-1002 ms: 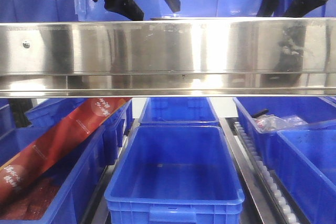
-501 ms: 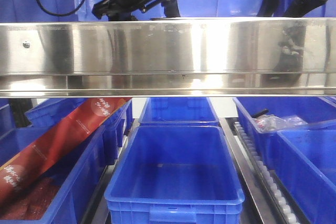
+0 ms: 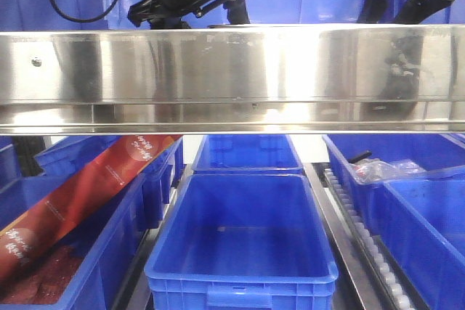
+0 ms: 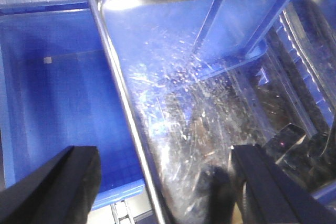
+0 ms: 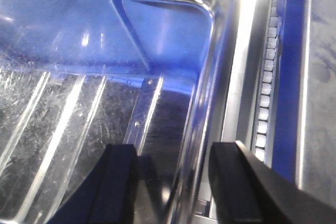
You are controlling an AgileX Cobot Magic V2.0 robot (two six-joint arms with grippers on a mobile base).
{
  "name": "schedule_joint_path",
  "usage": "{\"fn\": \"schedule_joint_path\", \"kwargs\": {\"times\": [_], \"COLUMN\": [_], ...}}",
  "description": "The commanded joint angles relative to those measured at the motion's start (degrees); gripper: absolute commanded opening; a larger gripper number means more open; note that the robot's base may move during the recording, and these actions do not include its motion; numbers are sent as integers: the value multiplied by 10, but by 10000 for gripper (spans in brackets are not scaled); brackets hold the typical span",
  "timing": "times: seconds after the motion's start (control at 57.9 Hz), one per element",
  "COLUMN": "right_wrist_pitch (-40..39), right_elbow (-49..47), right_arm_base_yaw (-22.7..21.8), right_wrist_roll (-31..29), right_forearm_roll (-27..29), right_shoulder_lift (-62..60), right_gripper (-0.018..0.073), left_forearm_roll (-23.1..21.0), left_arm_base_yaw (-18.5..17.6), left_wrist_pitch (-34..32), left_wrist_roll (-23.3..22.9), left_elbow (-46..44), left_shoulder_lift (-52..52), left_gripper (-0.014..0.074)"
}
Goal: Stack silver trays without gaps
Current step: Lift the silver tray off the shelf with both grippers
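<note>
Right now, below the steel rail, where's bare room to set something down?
The centre blue bin is bare, between the left bin and the roller track. The bin behind looks bare too. Crowded: left bin holds a red carton, right bin holds clear bags.

**Counts above and below the rail**

One steel shelf rail (image 3: pixel 232 70); at least six blue bins (image 3: pixel 240 252) below it, two left, two centre, two right; one red packet (image 3: pixel 80 194), near left; one clear bag (image 3: pixel 378 170), far right; two grippers, the left gripper (image 4: pixel 157 182) and the right gripper (image 5: pixel 176 182), two fingers each; one silver tray (image 4: pixel 210 103) per wrist view, whether the same one cannot be told.
</note>
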Motion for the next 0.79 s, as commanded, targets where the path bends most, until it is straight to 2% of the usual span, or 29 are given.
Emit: {"fn": "schedule_joint_path", "kwargs": {"times": [0.0, 0.121, 0.242, 0.311, 0.397, 0.449, 0.518, 0.57, 0.622, 0.777], "right_wrist_pitch": [-1, -1, -1, -1, -1, 0, 2, 3, 3, 3], "right_elbow": [-6, -6, -6, -6, -6, -6, -6, -6, -6, -6], "right_arm_base_yaw": [1, 1, 1, 1, 1, 1, 1, 1, 1, 1], "right_wrist_roll": [-4, -4, -4, -4, -4, -4, -4, -4, -4, -4], "right_forearm_roll": [-12, -13, -13, -13, -13, -13, -13, -13, -13, -13], "right_shoulder_lift": [-2, -2, -2, -2, -2, -2, -2, -2, -2, -2], "right_gripper": [225, 225, 225, 214, 160, 85, -33, -102, -76, -79], "left_forearm_roll": [-6, -6, -12, -15, -17, -17, -17, -17, -17, -17], "left_arm_base_yaw": [-4, -4, -4, -4, -4, -4, -4, -4, -4, -4], "left_wrist_pitch": [-2, -2, -2, -4, -8, -8, -7, -4, -4, -3], "left_wrist_roll": [-1, -1, -1, -1, -1, -1, -1, -1, -1, -1], "left_elbow": [-4, -4, -4, -4, -4, -4, -4, -4, -4, -6], "left_shoulder_lift": [-2, -2, -3, -5, -8, -9, -9, -9, -9, -12], "left_gripper": [410, 397, 344, 270, 154, 89, -41, -18, -8, -8]}}
